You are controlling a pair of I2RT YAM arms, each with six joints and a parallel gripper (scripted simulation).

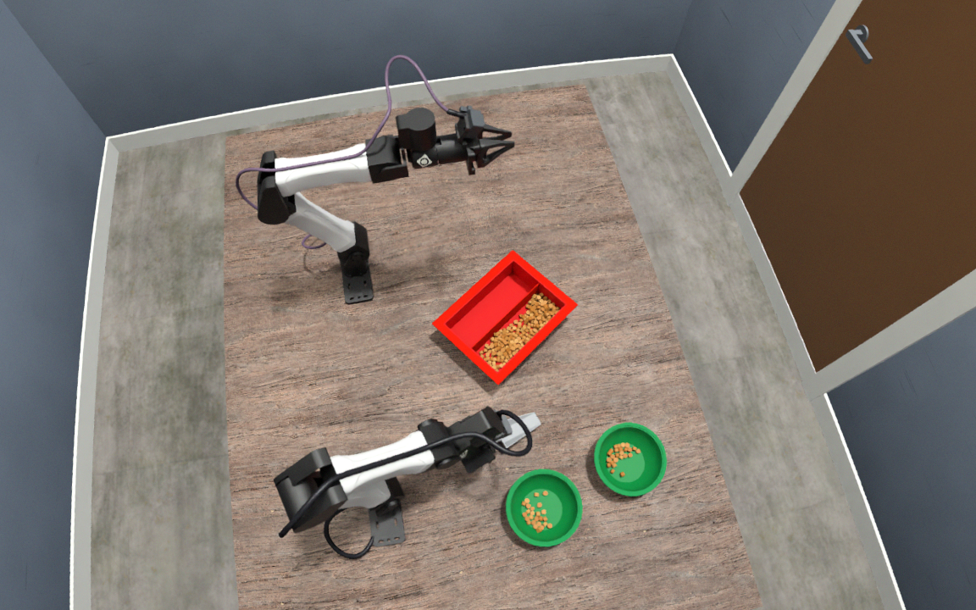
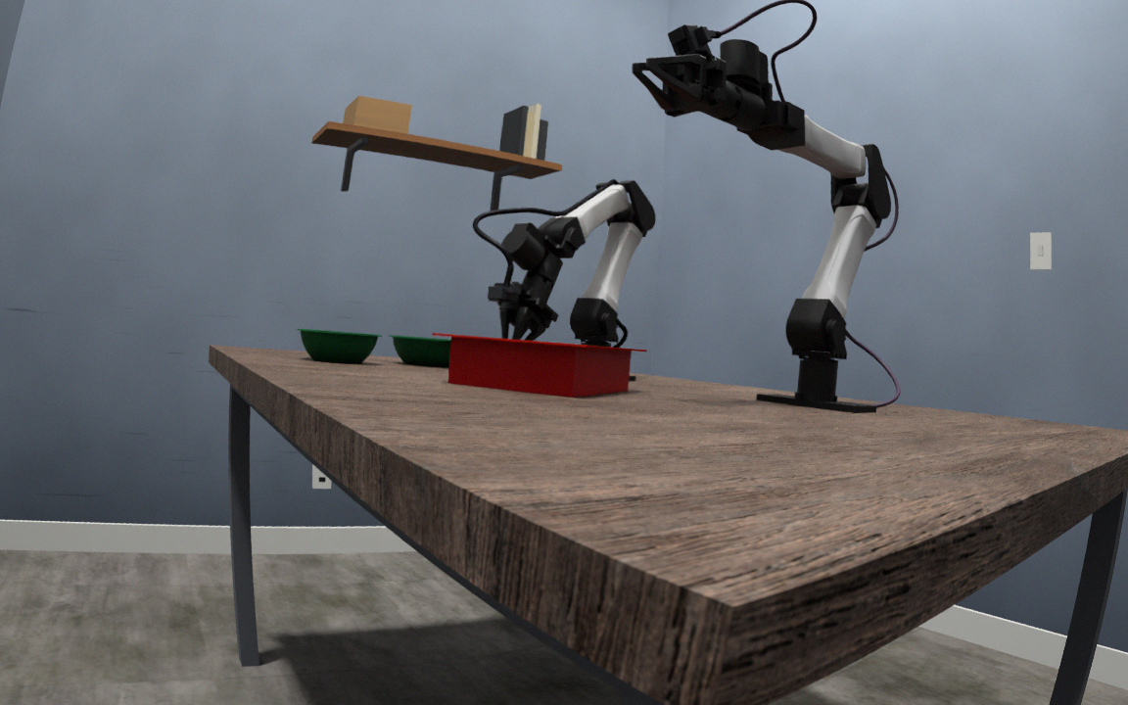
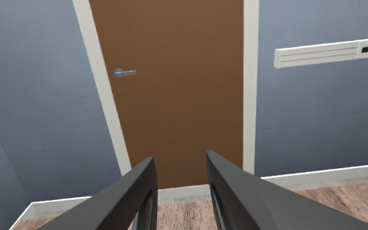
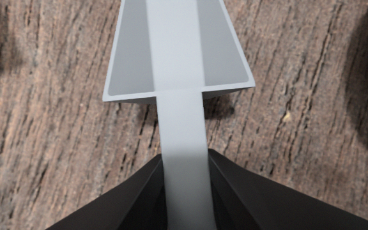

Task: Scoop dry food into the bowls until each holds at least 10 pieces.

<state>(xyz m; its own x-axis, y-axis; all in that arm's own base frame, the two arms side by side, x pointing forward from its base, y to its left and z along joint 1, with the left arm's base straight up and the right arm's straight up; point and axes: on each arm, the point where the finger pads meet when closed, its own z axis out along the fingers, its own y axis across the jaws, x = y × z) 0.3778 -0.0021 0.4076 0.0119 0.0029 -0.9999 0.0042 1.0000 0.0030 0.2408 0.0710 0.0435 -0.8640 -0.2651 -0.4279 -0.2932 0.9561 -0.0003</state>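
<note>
Step in hand: both bowls look served, so you are, I judge, on the last one, setting the empty scoop down.
Scoop (image 1: 524,429) (image 4: 180,48): level or nearly so, low over the tabletop (image 1: 401,334) (image 2: 638,491) (image 3: 184,214) (image 4: 59,144), near side of the box; you can't tell whether it touches. No food shows in the part you see.
Right arm (image 1: 385,455) (image 2: 621,254): its jaws are closed on the scoop's handle (image 4: 184,128), 1 finger pressed to each side.
Left arm (image 1: 324,168) (image 2: 839,149): raised at the far side, jaws partly open, nothing between them.
Red box (image 1: 466,354) (image 2: 511,366): flat, with loose food (image 1: 518,329) in 1 of its 2 compartments.
Left bowl (image 1: 577,508) (image 2: 421,352): upright, seemingly well over 10 pieces.
Right bowl (image 1: 662,458) (image 2: 338,345): upright, also seemingly past 10.
Spill: you see 1 pale speck (image 4: 287,115) beside the scoop; you can't tell if it is food.
Next move: ease the scoop down until it rests, open the jaws, then back off straight along the handle.
Watch for: a sideways pull could drag the scoop towards the left bowl; a high release could make it tip.
</note>
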